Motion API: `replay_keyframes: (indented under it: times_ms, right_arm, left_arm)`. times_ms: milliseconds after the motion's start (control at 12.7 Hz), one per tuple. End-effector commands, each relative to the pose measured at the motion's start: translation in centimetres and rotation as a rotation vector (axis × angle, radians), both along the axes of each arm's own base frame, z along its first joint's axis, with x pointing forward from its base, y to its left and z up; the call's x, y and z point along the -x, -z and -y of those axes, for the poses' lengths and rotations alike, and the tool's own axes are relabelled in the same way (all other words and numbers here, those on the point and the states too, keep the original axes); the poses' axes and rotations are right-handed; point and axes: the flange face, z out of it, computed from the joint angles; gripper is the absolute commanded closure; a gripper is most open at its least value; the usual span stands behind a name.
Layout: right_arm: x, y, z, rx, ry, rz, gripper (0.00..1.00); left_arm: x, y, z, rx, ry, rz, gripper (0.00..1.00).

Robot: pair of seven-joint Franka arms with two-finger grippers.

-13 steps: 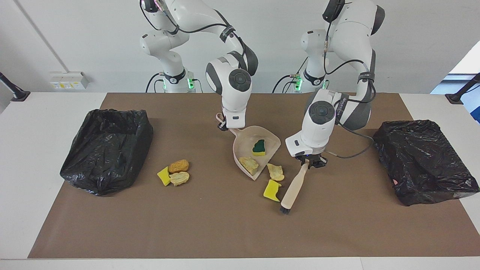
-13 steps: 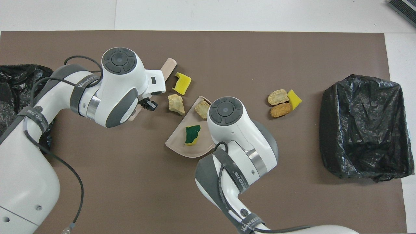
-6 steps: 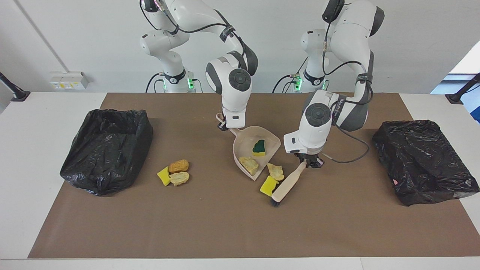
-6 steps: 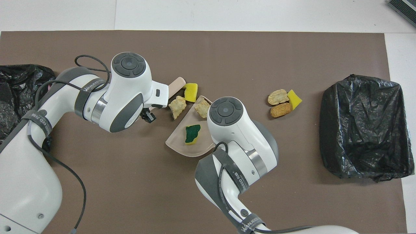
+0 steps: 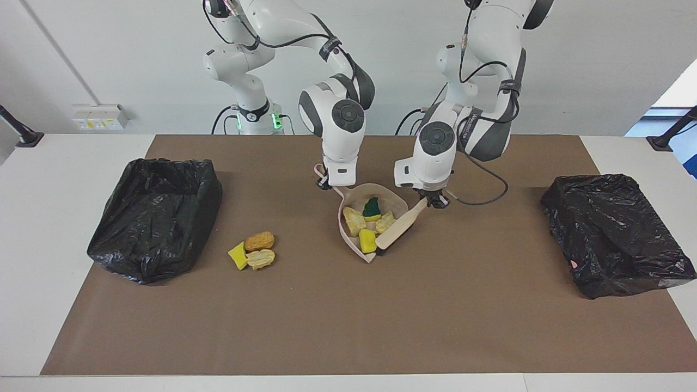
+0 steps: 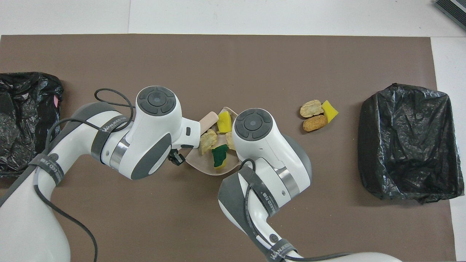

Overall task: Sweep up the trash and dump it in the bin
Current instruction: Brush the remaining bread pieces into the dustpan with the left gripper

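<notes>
- Nearest the robots, the arms' grey sleeve bands carried lettering; it could be made out only in the overhead view and only in part, as "WANJEED".
- The right pincer (image 5: 325, 184) pinched the handle of the beige dustpan (image 5: 400, 203), which lay on the brown mat (image 5: 326, 316) at mid-tabletop; this grip appeared in the facing view alone, the arm hiding it from above.
- The left pincer (image 5: 436, 200) pinched the handle of the wooden brush (image 5: 402, 225), whose head lay at the dustpan's mouth.
- Four pieces of the trash (image 5: 368, 223) lay in the dustpan: a green-topped sponge, a yellow sponge and two tan lumps.
- Three more scraps (image 5: 253, 250), a yellow sponge and two bread-like lumps, lay touching on the mat, farther from the robots and toward the right arm's end.
- A black-lined bin (image 5: 155, 218) stood at the right arm's end, its hollow seen from the facing view.
- A second black bag (image 5: 612, 231) lay at the left arm's end.
- A pink spot on that bag showed in both views.
</notes>
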Motion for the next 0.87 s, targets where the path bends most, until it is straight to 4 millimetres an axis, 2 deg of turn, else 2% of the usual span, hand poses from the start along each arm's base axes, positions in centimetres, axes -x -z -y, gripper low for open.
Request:
replay_keyframes:
  times_ms: [0,157,393,787]
  right_arm:
    - [0.2,-0.8,0.1,-0.018,0.039,0.015,1.00]
    - [0.1,-1.4,0.2,-0.023,0.040,0.021,1.00]
    - [-0.5,-3.5,1.6,-0.042,0.049,0.047,1.00]
    - [-1.7,-7.1,5.5,-0.070,0.067,0.072,1.00]
  left_arm:
    - [3.3,-0.8,2.0,-0.030,-0.098,0.019,1.00]
    - [3.6,-1.3,2.9,-0.039,-0.195,0.042,1.00]
    - [3.8,-3.8,2.4,-0.012,-0.357,0.058,1.00]
    - [5.2,-7.1,1.8,-0.064,-0.542,0.094,1.00]
